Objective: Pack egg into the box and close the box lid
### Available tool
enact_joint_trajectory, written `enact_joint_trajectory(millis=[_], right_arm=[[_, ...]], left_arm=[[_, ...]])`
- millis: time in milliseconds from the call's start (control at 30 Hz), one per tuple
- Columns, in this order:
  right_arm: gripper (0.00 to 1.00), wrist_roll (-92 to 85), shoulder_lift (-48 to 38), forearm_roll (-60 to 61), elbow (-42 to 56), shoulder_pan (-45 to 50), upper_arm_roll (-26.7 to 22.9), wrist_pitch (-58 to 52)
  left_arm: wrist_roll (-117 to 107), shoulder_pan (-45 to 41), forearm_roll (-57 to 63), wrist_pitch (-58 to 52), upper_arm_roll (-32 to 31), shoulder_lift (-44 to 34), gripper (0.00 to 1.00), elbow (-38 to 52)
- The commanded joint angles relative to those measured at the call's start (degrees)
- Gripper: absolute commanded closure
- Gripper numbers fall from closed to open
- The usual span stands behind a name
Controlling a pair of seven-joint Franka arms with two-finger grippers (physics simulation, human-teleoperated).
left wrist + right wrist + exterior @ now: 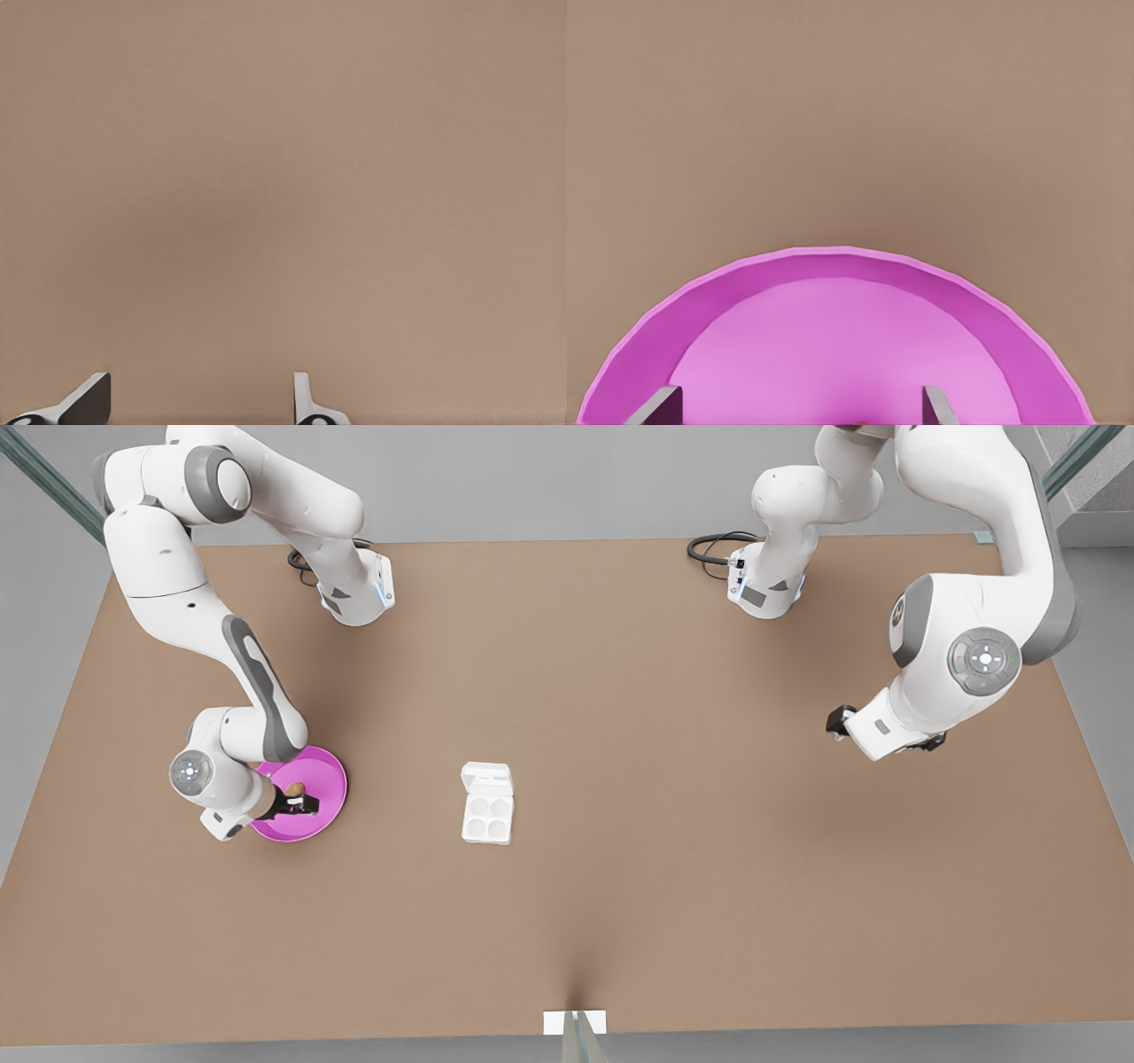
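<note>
**Right gripper over the pink plate, egg between its fingers**

Right gripper (299, 804) is low over the pink plate (330, 772) at the front view's left. In this front view the egg (295, 789) lies on the plate as a small tan oval, right at the dark fingers; whether they press it or only stand around it I cannot tell from here. The box (487, 817) sits on the brown table (620, 735) near the middle, well apart from the plate. Its four round cups are empty. The box lid (487, 781) stands open and tilted up, on the side of the tray that is farther from the camera. The left gripper (837, 720) hangs above bare table at the front view's right, far from the box, and this arm waits.

Left wrist view adds what the front view hides: the two fingertips (89, 398) of the left gripper stand wide apart, with nothing between them, and under them is the plain table (283, 177).

Right wrist view shows the plate (850, 274) from close, with its raised rim and the table (850, 106) beyond it. The right gripper's fingertips (660, 405) stand apart over the plate floor. The egg cannot be made out here, so a hold on it cannot be confirmed.
</note>
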Motion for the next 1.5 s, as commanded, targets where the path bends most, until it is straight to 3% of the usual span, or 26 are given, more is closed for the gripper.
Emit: enact_joint_trajectory(millis=[0, 433, 1467], right_arm=[[0.0, -1.6, -0.2, 0.1, -0.4, -0.2, 0.0, 0.1], [0.0, -1.2, -0.7, 0.1, -5.9, -1.0, 0.1, 5.1], [0.0, -1.4, -1.4, 0.1, -8.6, -3.0, 0.1, 6.6]], left_arm=[[0.1, 0.0, 0.0, 0.0, -0.1, 0.0, 0.0, 0.0], [0.1, 0.0, 0.0, 0.0, 0.0, 0.3, 0.0, -0.1], [0.2, 0.0, -0.6, 0.5, -0.1, 2.2, 0.0, 0.0]])
